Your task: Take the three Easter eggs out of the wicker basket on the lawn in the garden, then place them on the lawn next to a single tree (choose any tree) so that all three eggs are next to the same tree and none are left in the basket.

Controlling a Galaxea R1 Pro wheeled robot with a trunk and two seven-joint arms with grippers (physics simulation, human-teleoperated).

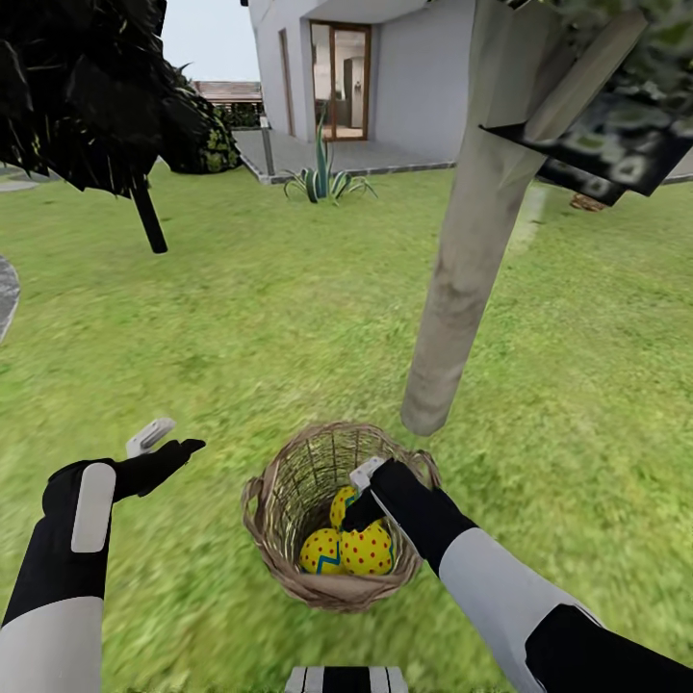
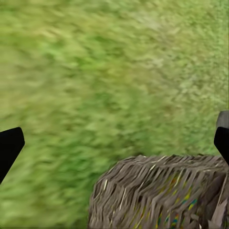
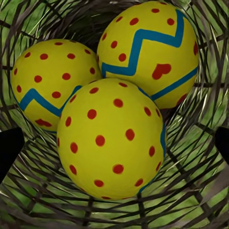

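Observation:
Three Easter eggs lie together in the wicker basket point(image 1: 289, 500) on the lawn point(image 1: 241, 327). In the right wrist view the nearest egg point(image 3: 112, 138) is mostly red-dotted, and behind it sit a second egg point(image 3: 47, 81) and a third egg point(image 3: 148, 52) with blue zigzags. My right gripper point(image 1: 358, 496) reaches down inside the basket, open, its fingertips point(image 3: 9, 148) spread wide to either side of the nearest egg. My left gripper point(image 1: 173, 438) hovers open over the grass left of the basket point(image 2: 157, 191). The tree point(image 1: 472, 250), with its pale trunk, stands just behind the basket on the right.
A thin black-trunked dark tree point(image 1: 149, 217) stands at the far left. A spiky plant point(image 1: 322, 178) and a grey house with a glass door point(image 1: 339, 77) lie beyond the lawn. Open grass surrounds the basket and the base of the trunk.

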